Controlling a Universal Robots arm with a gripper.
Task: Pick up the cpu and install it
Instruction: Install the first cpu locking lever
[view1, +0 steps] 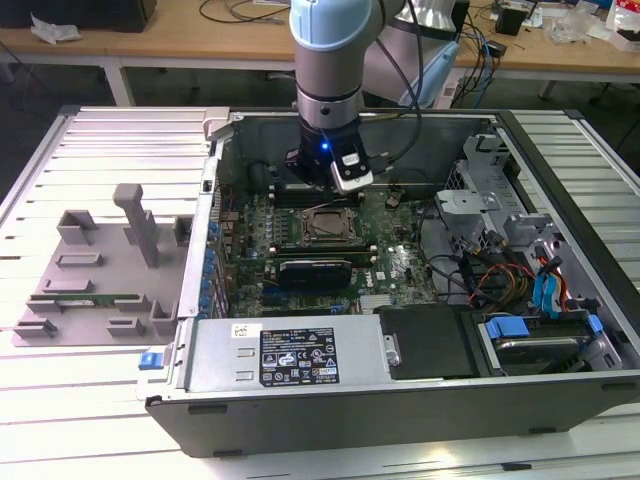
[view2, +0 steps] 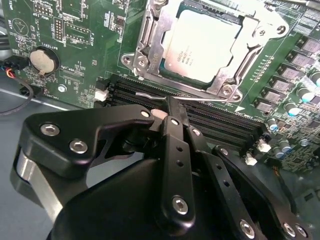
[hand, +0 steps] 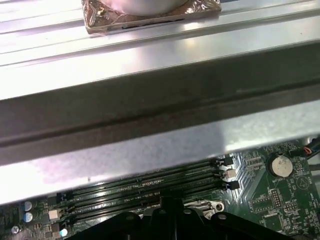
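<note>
Open computer case (view1: 400, 415) holding green motherboard (view1: 400, 260), cpu (view2: 200, 45) lying inside metal socket frame (view2: 150, 35), gripper (view2: 170, 106) fingers pressed together at the frame's thin lever (view2: 210, 99), above memory slots (view2: 220, 122)

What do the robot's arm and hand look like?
The arm is a fat grey tube with a light blue cap, a tiny blue light and black cables trailing off it. A small white and black box sits at its wrist. The hand is black, jointed metal with shiny silver screws.

Nothing reads clearly. The cpu (view2: 202, 47) lid bears faint print. A printed label (view1: 298, 357) lies on the power supply (view1: 215, 360) near the cpu.
</note>
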